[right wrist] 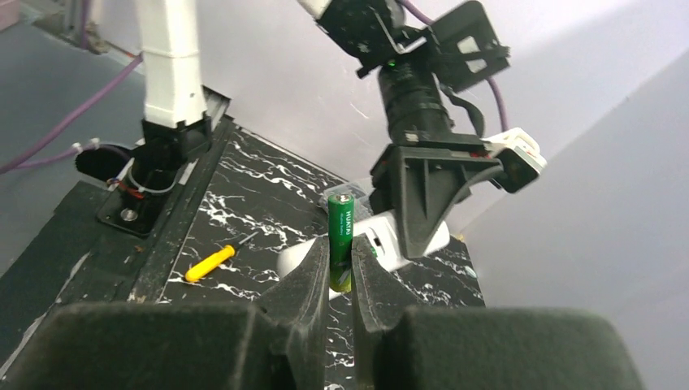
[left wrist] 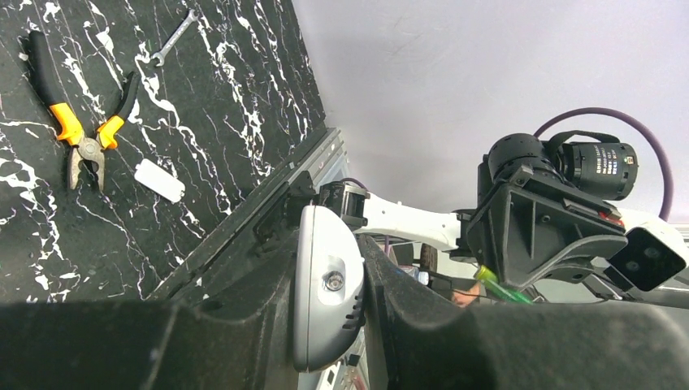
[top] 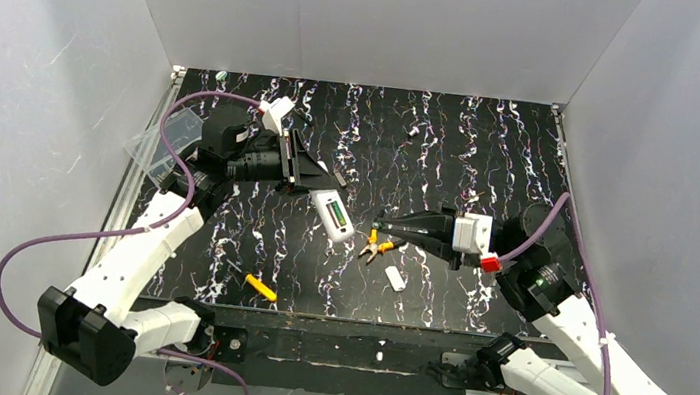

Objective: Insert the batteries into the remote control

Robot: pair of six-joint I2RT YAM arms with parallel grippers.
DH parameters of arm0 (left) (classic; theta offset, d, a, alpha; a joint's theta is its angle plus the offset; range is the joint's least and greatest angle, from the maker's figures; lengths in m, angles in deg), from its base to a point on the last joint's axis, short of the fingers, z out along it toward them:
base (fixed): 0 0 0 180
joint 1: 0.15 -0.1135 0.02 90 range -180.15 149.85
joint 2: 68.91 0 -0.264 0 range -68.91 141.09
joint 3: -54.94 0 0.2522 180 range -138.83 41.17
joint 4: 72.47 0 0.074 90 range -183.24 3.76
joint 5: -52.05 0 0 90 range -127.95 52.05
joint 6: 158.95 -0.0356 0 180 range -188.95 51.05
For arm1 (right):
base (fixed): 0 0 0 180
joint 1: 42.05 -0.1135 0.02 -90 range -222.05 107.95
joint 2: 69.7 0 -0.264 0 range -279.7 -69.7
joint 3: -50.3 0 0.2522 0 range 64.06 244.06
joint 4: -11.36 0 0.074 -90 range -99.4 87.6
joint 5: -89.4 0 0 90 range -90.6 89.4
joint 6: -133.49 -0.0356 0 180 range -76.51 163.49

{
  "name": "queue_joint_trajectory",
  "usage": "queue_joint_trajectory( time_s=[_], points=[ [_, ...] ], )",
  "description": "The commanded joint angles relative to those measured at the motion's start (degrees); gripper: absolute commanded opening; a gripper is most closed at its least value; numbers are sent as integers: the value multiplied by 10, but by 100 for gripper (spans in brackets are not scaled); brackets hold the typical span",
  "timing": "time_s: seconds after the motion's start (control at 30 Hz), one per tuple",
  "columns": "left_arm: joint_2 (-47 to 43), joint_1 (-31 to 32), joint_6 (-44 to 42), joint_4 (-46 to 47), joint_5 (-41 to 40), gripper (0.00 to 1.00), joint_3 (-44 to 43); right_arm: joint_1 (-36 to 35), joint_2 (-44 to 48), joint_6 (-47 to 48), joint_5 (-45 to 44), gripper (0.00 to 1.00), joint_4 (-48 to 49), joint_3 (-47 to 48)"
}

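My left gripper (top: 316, 191) is shut on the remote control (top: 332, 215), a white oblong handset held off the table near the middle; a green strip shows on its upward face. In the left wrist view the remote control (left wrist: 325, 284) sits edge-on between the dark fingers (left wrist: 244, 325). My right gripper (right wrist: 341, 272) is shut on a battery (right wrist: 340, 231), a slim green cylinder standing upright between the pads. The battery's tip is just in front of the remote control (right wrist: 390, 240). From above, the right gripper (top: 385, 224) points left, a short way from the remote's lower end.
Orange-handled pliers (top: 372, 249) and a small loose white cover (top: 395, 279) lie below the grippers. A yellow-handled screwdriver (top: 259, 287) lies near the front edge. A clear plastic box (top: 161, 144) sits at the left rim, a small grey metal bit (top: 412, 133) at the back.
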Motion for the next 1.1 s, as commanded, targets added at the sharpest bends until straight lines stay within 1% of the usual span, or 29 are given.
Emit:
queue_joint_trajectory(
  time_s=[0.0,0.17,0.33,0.53,0.8,1.07],
  points=[
    [-9,-2,1,32,36,0,1,1,2,46,79,1,-5,28],
    [-6,-3,5,46,40,0,2,1,2,49,79,1,-7,26],
    [-12,-2,5,92,52,0,14,1,0,54,76,1,-9,24],
    [-35,-2,-29,110,53,0,26,1,0,53,73,1,-10,21],
    [-58,-2,-41,199,68,0,52,1,0,46,60,1,-10,18],
    [-65,-2,-43,235,77,0,63,1,-1,39,28,1,-9,14]
  ],
)
